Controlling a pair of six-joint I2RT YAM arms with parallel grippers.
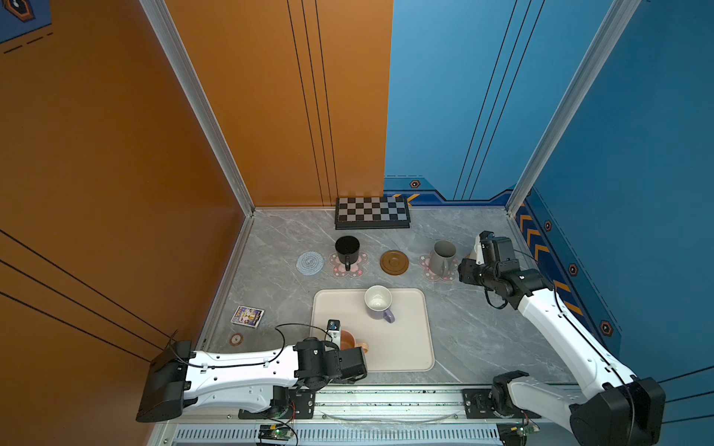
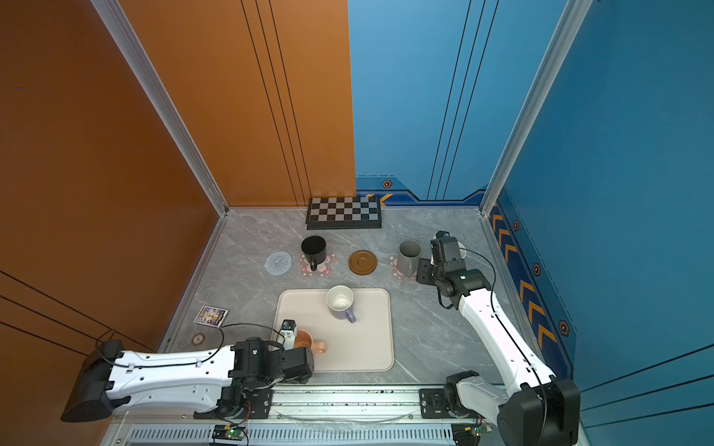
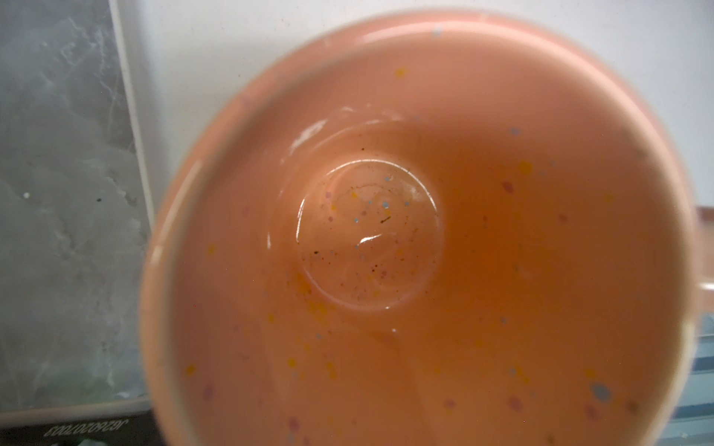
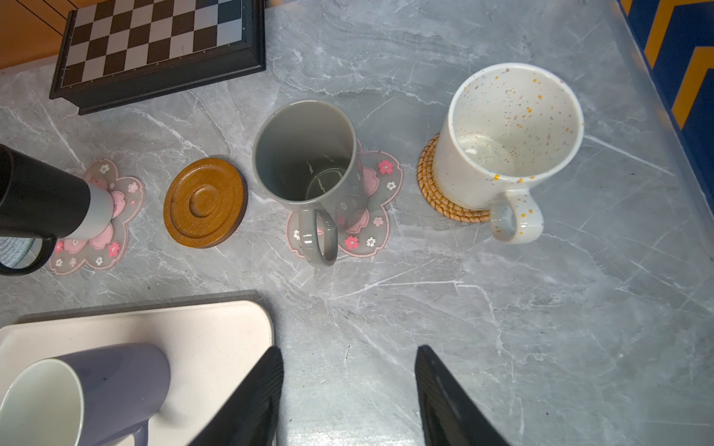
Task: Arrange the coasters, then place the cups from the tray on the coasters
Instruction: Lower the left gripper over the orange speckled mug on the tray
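Note:
On the cream tray (image 1: 409, 347) stand a lavender cup (image 1: 379, 303) and an orange-peach cup (image 1: 349, 340). My left gripper (image 1: 337, 335) hangs right over the orange-peach cup (image 3: 386, 231), whose inside fills the left wrist view; the jaws are hidden. In a row behind the tray lie a bare blue-grey coaster (image 1: 310, 263), a pink flower coaster (image 1: 359, 268) under the black cup (image 1: 347, 249), a bare brown wooden coaster (image 1: 394, 262), and a second pink flower coaster (image 4: 380, 193) under the grey cup (image 4: 305, 154). The white speckled cup (image 4: 510, 135) stands on the rattan coaster (image 4: 434, 193). My right gripper (image 4: 348, 348) is open and empty near it.
A black-and-white checkerboard (image 1: 371, 212) lies against the back wall. A small printed packet (image 1: 247, 316) and a round token (image 1: 236, 339) lie left of the tray. Walls close in the table on the left, back and right.

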